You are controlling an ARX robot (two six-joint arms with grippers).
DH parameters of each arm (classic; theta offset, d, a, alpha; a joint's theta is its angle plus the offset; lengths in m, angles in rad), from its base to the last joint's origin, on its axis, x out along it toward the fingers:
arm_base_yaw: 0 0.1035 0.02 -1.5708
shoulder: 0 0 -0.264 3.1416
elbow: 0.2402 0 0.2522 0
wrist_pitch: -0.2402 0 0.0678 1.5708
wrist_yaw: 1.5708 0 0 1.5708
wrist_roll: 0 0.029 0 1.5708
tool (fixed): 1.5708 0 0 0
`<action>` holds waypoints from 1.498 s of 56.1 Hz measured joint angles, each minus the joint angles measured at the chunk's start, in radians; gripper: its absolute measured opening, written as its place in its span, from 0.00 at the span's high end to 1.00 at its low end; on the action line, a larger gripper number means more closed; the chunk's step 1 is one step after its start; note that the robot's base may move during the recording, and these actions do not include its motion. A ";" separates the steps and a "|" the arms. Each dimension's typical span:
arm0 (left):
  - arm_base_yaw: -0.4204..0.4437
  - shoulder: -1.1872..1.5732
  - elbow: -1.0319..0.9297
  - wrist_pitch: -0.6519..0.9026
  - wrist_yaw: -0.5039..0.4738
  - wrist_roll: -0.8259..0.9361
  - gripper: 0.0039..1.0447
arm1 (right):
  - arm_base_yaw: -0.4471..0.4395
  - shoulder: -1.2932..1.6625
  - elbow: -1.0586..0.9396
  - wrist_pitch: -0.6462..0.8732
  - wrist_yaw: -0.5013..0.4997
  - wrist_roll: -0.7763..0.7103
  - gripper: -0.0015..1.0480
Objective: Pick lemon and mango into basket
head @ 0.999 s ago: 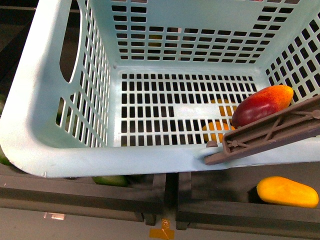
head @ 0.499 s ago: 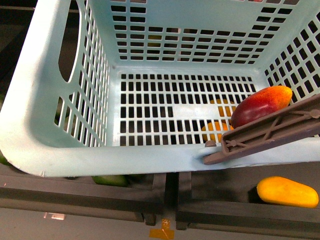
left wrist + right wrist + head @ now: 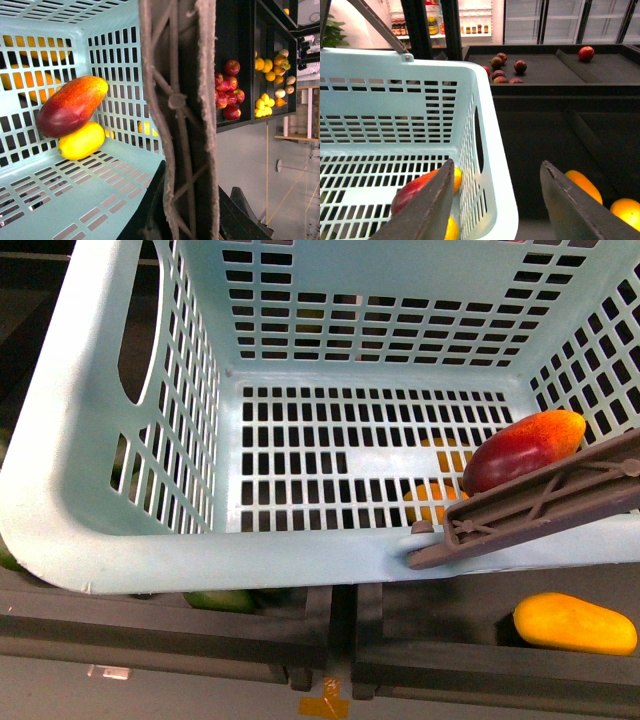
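Note:
The light turquoise basket (image 3: 300, 560) fills the front view, tilted towards me. The red-to-orange mango (image 3: 525, 448) lies inside against its right wall, behind the brown-grey handle (image 3: 540, 502). In the left wrist view the mango (image 3: 70, 106) rests on top of the small yellow lemon (image 3: 81, 141) in the basket's corner. My left gripper (image 3: 187, 215) is shut on the handle (image 3: 180, 100). My right gripper (image 3: 497, 205) is open with nothing in it; its fingers stand on either side of the basket's side wall (image 3: 485, 165), and the mango (image 3: 412, 192) shows beside one finger.
Below the basket run dark shelf bins (image 3: 420, 660), with a yellow-orange oblong fruit (image 3: 573, 623) at right and a green fruit (image 3: 220, 600) at left. Red apples (image 3: 227, 95) and yellow fruits (image 3: 265, 102) lie in far bins. Orange fruits (image 3: 582, 185) lie beside the right gripper.

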 joint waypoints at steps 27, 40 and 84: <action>-0.008 0.000 0.000 0.000 0.000 -0.003 0.94 | 0.000 -0.001 0.000 -0.002 0.000 0.000 0.08; 0.000 0.000 0.000 0.000 -0.007 0.001 0.94 | 0.000 -0.002 0.000 -0.003 -0.001 -0.001 0.08; 0.016 0.000 0.000 0.000 -0.006 -0.003 0.94 | -0.002 -0.003 0.000 -0.003 -0.010 -0.001 0.08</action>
